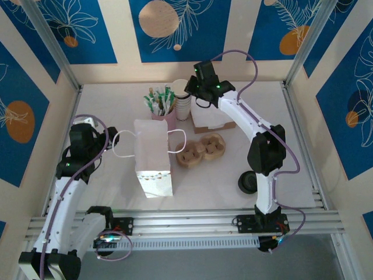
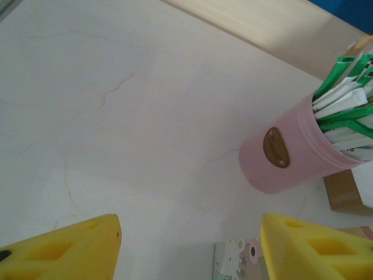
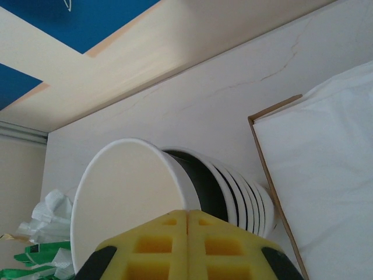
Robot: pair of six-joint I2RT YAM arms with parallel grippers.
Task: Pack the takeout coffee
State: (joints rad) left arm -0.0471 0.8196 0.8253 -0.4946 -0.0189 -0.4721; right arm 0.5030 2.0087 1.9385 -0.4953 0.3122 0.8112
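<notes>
No takeout coffee with a black lid is in view. My right gripper (image 1: 191,88) (image 3: 187,213) is at the back of the table, shut on the rim of the top white cup (image 3: 125,198). That cup sits tilted at the top of a stack of lidless white cups (image 1: 183,102) (image 3: 245,195). Over the left side of the table my left gripper (image 1: 92,125) (image 2: 189,227) hangs open with nothing between its yellow fingers. A white paper bag (image 1: 152,157) with loop handles is at the table's middle, and a printed corner of it (image 2: 239,262) shows under the left gripper.
A pink cup of green and white sticks (image 1: 165,114) (image 2: 285,154) stands left of the cup stack. A brown box of white napkins (image 1: 211,119) (image 3: 326,175) is right of the stack. A brown cup carrier (image 1: 201,150) lies beside the bag. A flat black lid (image 1: 247,182) rests near the right arm.
</notes>
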